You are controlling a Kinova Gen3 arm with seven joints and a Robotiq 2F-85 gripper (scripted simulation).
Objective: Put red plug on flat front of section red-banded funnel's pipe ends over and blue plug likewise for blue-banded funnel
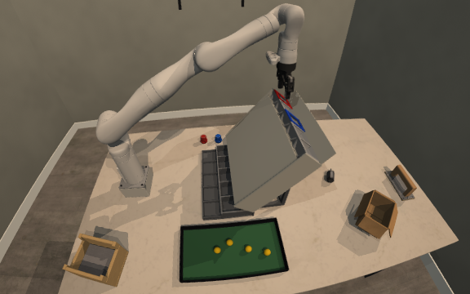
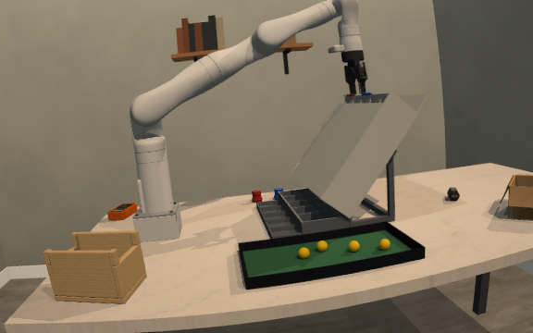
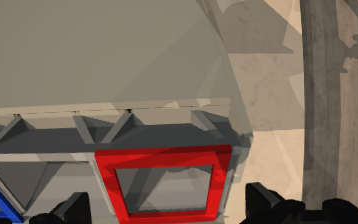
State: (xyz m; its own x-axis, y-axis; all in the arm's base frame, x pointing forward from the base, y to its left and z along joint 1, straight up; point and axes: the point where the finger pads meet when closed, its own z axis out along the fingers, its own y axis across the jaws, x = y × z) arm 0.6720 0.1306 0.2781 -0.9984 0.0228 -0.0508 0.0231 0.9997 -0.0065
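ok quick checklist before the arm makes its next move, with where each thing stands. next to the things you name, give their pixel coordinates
1. Pincer (image 1: 287, 93) (image 2: 357, 92) (image 3: 167, 206) open with nothing in it: ok
2. Pincer over the red-banded funnel (image 1: 277, 93) (image 3: 162, 217): ok
3. Spare marbles in the green tray (image 1: 202, 265) (image 2: 266, 265): ok, four
4. Red plug (image 1: 203, 139) (image 2: 256, 196) and blue plug (image 1: 218, 139) (image 2: 278, 193) standing on the table: ok
5. Both plugs on their sections: not ok
6. Which section the red-banded funnel's pipe ends over: cannot tell, cover (image 1: 263, 151) (image 2: 340, 143) hides it

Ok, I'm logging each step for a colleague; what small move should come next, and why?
Probably raise the open jaws straight up, away from the red-banded funnel: they stand low over it with nothing between them, so rising first should avoid knocking its rim.
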